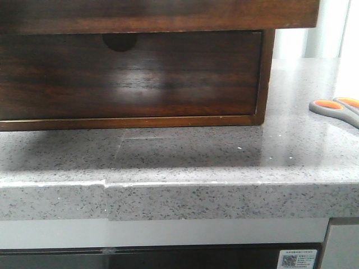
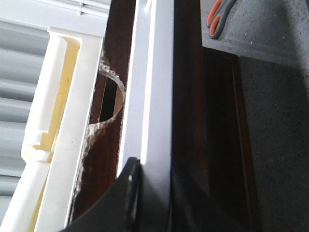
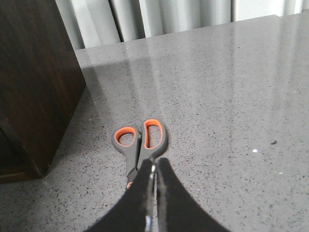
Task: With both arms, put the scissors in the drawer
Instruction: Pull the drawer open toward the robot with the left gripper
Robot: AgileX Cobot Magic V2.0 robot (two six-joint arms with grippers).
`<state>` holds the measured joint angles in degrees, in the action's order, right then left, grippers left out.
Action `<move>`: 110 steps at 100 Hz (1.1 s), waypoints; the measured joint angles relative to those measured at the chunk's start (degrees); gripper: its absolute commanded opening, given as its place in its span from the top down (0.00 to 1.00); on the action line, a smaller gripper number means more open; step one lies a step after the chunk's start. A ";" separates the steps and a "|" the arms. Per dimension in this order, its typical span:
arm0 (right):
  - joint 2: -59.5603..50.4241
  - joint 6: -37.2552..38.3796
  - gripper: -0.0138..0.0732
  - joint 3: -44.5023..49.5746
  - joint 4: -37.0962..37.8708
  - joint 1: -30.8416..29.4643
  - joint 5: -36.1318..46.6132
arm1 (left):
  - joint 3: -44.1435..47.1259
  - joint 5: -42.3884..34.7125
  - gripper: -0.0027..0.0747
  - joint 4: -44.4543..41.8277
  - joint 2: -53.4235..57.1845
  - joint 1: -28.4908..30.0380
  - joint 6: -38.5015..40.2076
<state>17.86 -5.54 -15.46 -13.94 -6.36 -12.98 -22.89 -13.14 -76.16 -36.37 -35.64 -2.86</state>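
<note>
The scissors (image 3: 140, 140) lie flat on the grey counter, their orange-lined loops pointing away from my right gripper (image 3: 155, 162). That gripper is shut on the blade end, and a thin shiny strip shows between its fingers. In the front view only the scissors' handles (image 1: 336, 107) show, at the far right edge. The drawer (image 2: 108, 104), glossy dark brown with a wide rounded cutout, stands out from the cabinet. My left gripper (image 2: 153, 169) is closed over its pale-shining top edge, one finger (image 2: 131, 186) on the inner side. Neither gripper shows in the front view.
The dark wooden cabinet (image 1: 168, 84) stands on the speckled counter (image 1: 185, 151), with a lower drawer front bearing a small half-round notch (image 1: 119, 41). Its side (image 3: 34, 82) rises just beside the scissors. A cream plastic frame (image 2: 53, 121) lies beyond the pulled-out drawer.
</note>
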 measured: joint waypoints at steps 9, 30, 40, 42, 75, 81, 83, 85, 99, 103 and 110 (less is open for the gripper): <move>0.00 0.00 0.91 0.00 0.00 0.00 0.00 | 0.25 -0.25 0.99 0.00 0.00 0.00 0.00; 0.00 0.00 0.91 0.00 0.00 0.00 0.00 | 0.47 -0.49 0.87 0.00 0.00 0.00 0.00; 0.00 0.00 0.91 0.00 0.00 0.00 0.00 | 0.85 -2.46 0.67 0.47 0.00 0.00 1.69; 0.00 0.00 0.91 0.00 0.00 0.00 0.00 | 0.82 -3.11 0.64 0.77 0.00 0.00 2.23; 0.00 0.00 0.91 0.00 0.00 0.00 0.00 | 0.92 -5.71 0.56 2.78 -0.34 -0.09 4.21; 0.00 0.00 0.91 0.00 0.00 0.00 0.00 | 1.05 -5.71 0.56 2.78 -0.34 -0.09 4.21; 0.00 0.00 0.91 0.00 0.00 0.00 0.00 | 1.32 -5.82 0.56 2.78 -0.34 -0.09 4.21; 0.00 0.00 0.91 0.00 0.00 0.00 0.00 | 1.60 -5.82 0.56 2.78 -0.34 -0.09 4.21; 0.00 0.00 0.91 0.00 0.00 0.00 0.00 | 3.67 -6.34 0.56 2.91 -0.34 -0.09 4.21; 0.00 0.00 0.91 0.00 0.00 0.00 0.00 | 4.09 -6.76 0.56 2.91 -0.34 -0.09 4.21; 0.00 0.00 0.91 0.00 0.00 0.00 0.00 | 4.31 -7.75 0.56 2.91 0.05 -0.09 4.21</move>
<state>17.86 -5.54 -15.46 -13.94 -6.36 -12.98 -18.58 -20.89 -73.24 -36.31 -35.73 1.35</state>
